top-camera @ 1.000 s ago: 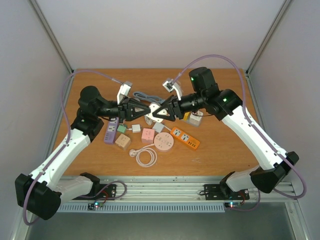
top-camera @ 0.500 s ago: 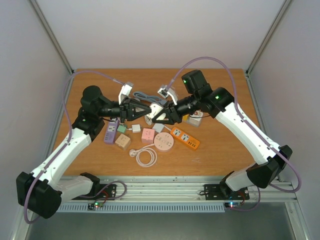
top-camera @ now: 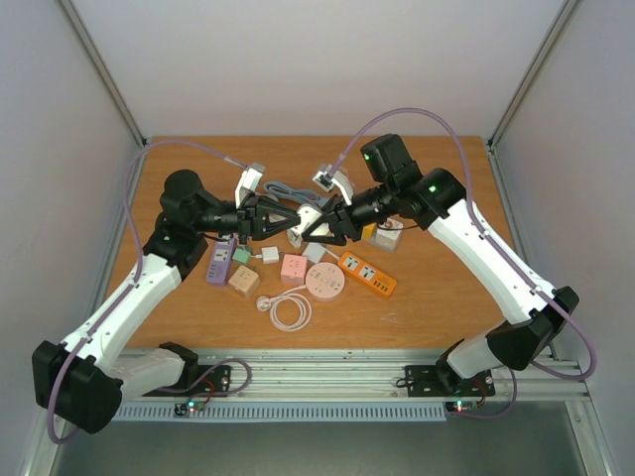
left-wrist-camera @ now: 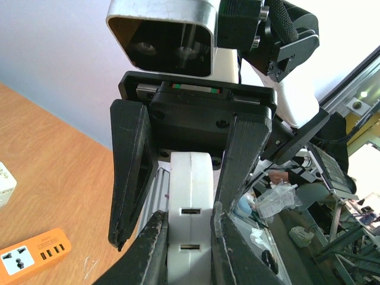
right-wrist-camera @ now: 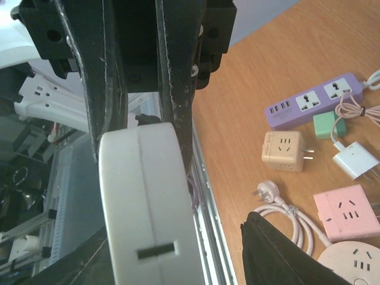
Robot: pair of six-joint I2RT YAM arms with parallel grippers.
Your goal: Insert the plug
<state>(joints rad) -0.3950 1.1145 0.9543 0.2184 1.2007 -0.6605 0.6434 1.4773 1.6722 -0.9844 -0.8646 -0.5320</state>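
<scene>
Both arms meet in the air above the middle of the table (top-camera: 437, 307), wrists facing each other. The left gripper (top-camera: 291, 220) is clenched on a white adapter (left-wrist-camera: 190, 196). In the left wrist view its fingertips (left-wrist-camera: 155, 228) press both sides of the adapter's body, level with two narrow slots.

The right gripper (top-camera: 316, 228) reaches in from the other side, and its fingers (left-wrist-camera: 129, 172) stand astride the same adapter. They are spread wider than it: one finger shows a clear gap, while the other sits close against the side, so the gripper is released and not gripping.

Compared with a second ago, the right arm has swung a little to the left. Its wrist and elbow now sit nearer the table's centre, and the gripper has closed in further over the adapter. It has barely shifted in the last half second. The left arm and its grip look unchanged.

The plug (top-camera: 264, 302) lies on the table in front of both grippers, on its coiled white cable (top-camera: 291, 315). It is untouched and in the same place as before. Beside it, the pink round socket (top-camera: 324, 284), orange strip (top-camera: 367, 273) and purple strip (top-camera: 219, 260) have not moved.
</scene>
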